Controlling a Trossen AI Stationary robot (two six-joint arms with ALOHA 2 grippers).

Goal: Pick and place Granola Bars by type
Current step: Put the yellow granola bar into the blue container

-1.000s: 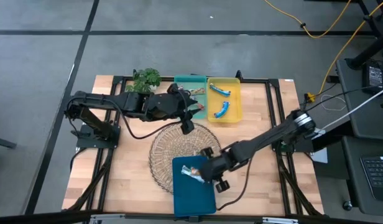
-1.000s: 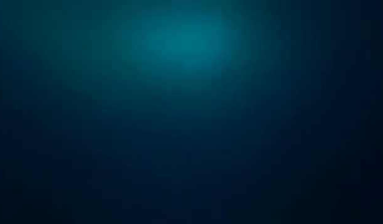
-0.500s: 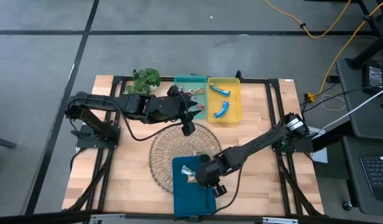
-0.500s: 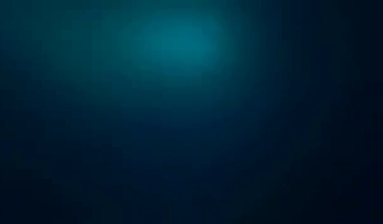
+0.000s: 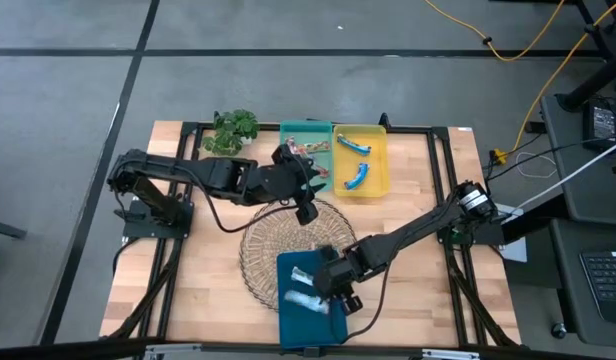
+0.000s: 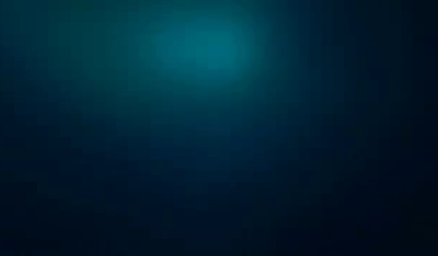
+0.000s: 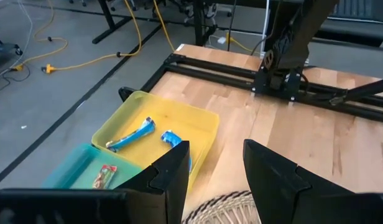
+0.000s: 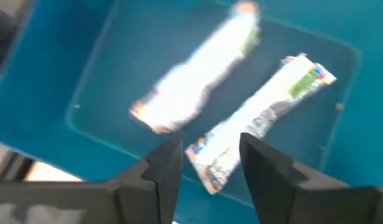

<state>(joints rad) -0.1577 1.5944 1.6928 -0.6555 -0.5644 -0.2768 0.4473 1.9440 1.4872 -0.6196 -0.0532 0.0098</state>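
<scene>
Two white bars [image 8: 198, 93] lie in the blue tray [image 5: 313, 315], low centre of the high view, under the right gripper [image 8: 207, 165], whose jaws stand apart, holding nothing. Two blue bars [image 5: 354, 177] sit in the yellow tray [image 5: 378, 135], upper centre, and several reddish ones [image 7: 104, 176] in the green tray [image 5: 288, 128]. The left gripper [image 7: 213, 168] hovers over the basket [image 5: 258, 245] edge, jaws apart, empty. The basket holds no bars.

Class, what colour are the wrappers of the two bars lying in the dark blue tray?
Silvery white with green patches, clearest in the right wrist view: bars and.
</scene>
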